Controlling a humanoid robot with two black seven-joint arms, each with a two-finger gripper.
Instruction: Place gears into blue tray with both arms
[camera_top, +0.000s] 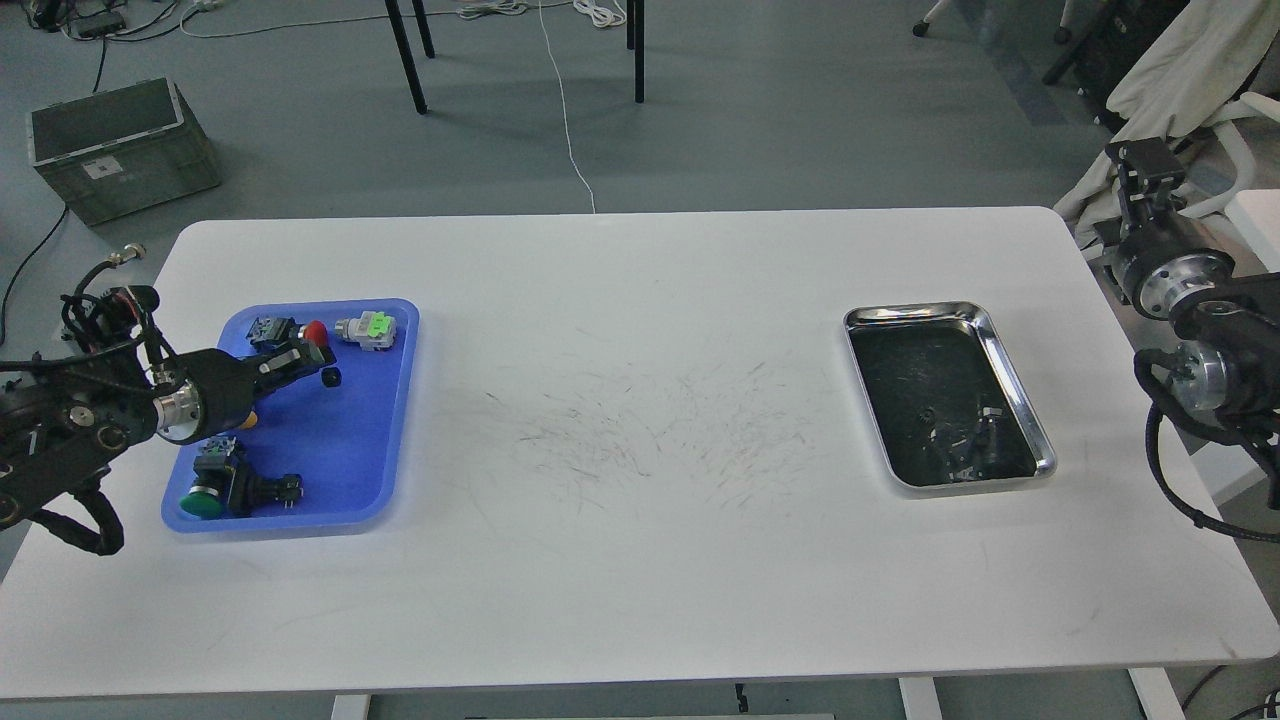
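Observation:
The blue tray (345, 470) lies at the table's left. One tiny black gear (331, 377) is dropping toward its floor near the far end. My left gripper (308, 360) hovers over the tray just left of that gear, not touching it, its fingers slightly apart and holding nothing. My right gripper (1150, 170) is raised off the table's right edge, small and dark, with nothing seen in it. A small dark ring-like speck (928, 412) lies in the steel tray (1020, 400); whether it is a gear is unclear.
Push-button switches share the blue tray: red cap (315, 330), green-and-white (368, 327), green cap (205, 497), and a yellow cap (247, 418) partly under my left wrist. Small dark bits (970, 440) lie in the steel tray. The table middle is scuffed white.

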